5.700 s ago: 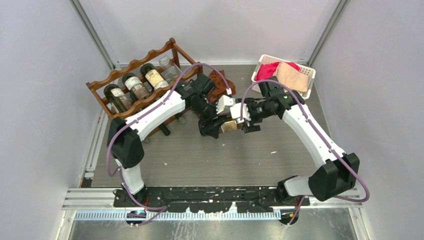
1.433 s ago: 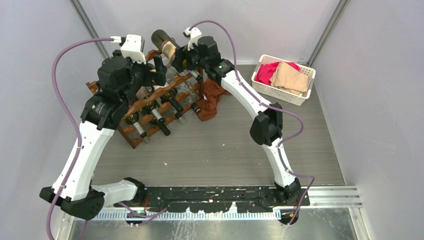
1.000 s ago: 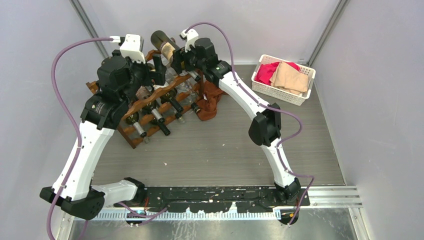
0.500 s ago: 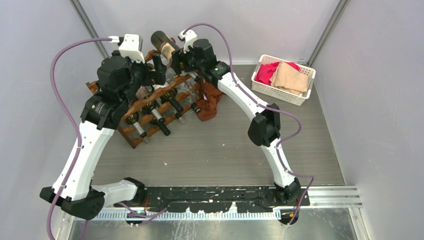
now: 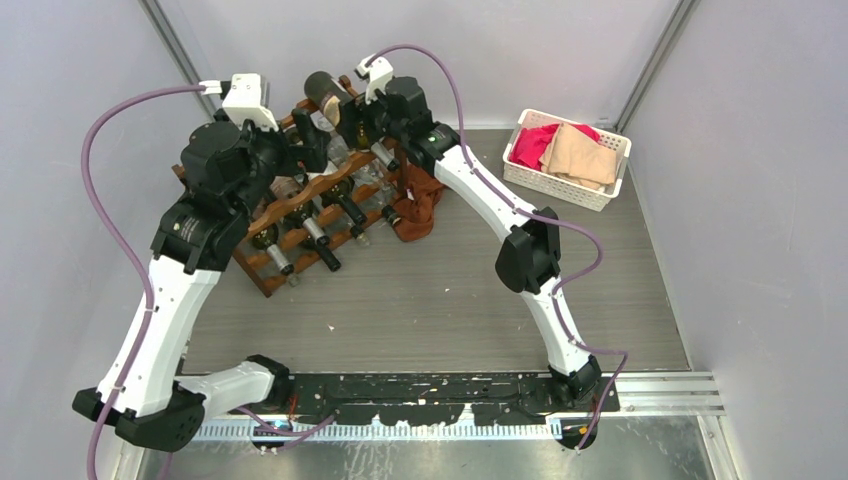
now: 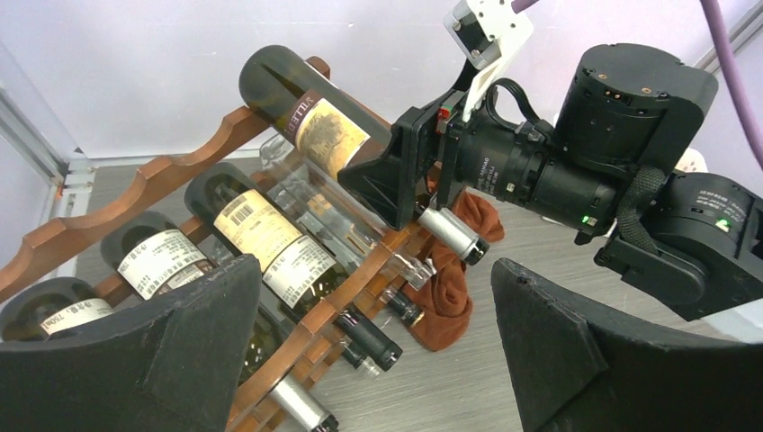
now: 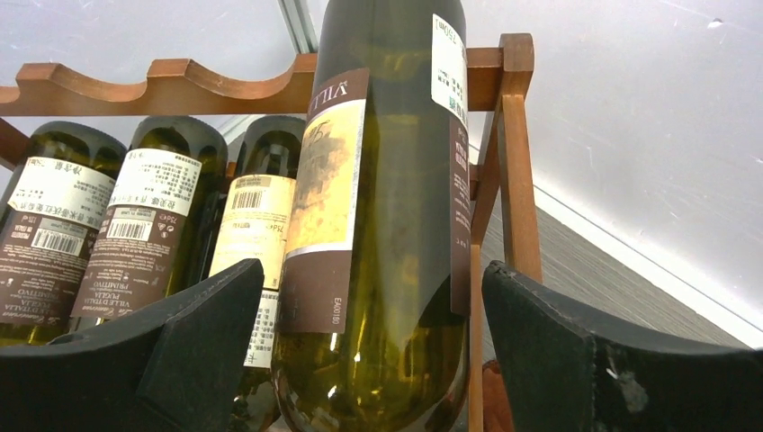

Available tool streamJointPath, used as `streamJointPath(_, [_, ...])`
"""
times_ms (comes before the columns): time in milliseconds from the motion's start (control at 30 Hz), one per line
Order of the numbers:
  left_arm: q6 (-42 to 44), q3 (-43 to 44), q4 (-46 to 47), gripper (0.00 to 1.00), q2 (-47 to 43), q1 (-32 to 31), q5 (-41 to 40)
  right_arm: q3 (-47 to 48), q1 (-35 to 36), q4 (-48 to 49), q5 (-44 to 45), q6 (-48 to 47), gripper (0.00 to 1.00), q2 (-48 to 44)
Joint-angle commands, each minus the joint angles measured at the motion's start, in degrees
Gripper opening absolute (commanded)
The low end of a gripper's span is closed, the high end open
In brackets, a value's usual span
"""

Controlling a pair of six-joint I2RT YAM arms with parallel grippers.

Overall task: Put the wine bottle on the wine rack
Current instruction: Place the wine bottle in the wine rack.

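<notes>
One wine bottle (image 7: 378,207) tops the wine rack (image 7: 513,180) (three labelled bottles (image 7: 148,225) beside it). Right gripper (image 7: 373,265) straddles it, jaws clear; left gripper (image 6: 376,270) gapes, empty.

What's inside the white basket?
A bright pink cloth and a tan cloth fill the white basket. Anything underneath them is covered, so I cannot tell.

Wine bottle (image 5: 325,95) (image 6: 306,117) (image 7: 378,225): dark green glass, tan-and-brown label, lying tilted over the right end of the wine rack's top tier, base up at the back rail, neck sloping down toward the front. Can't tell if it's seated in a scallop. Wine rack (image 5: 310,190) (image 6: 135,184) (image 7: 180,85): reddish-brown wood, wavy rails on upright posts, standing skewed at the far left of the surface (image 5: 450,300), other labelled bottles (image 6: 252,234) lying in its tiers.
</notes>
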Motion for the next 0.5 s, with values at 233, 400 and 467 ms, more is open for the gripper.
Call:
streamJointPath(233, [-6.87, -1.73, 6.51, 0.98, -3.5, 0.32, 3.43, -1.83, -2.0, 6.64, -6.97, 0.04, 1.0, -12.56])
streamJointPath(400, [-8.51, -2.51, 7.39, 0.99, -3.77, 0.32, 5.77, -11.33, -6.48, 10.08, -15.2, 0.07, 1.0, -21.72])
streamJointPath(467, [-8.91, -2.03, 6.4, 1.0, -3.23, 0.32, 6.95, -15.41, -9.85, 10.53, -19.36, 1.98, 1.0, -25.37])
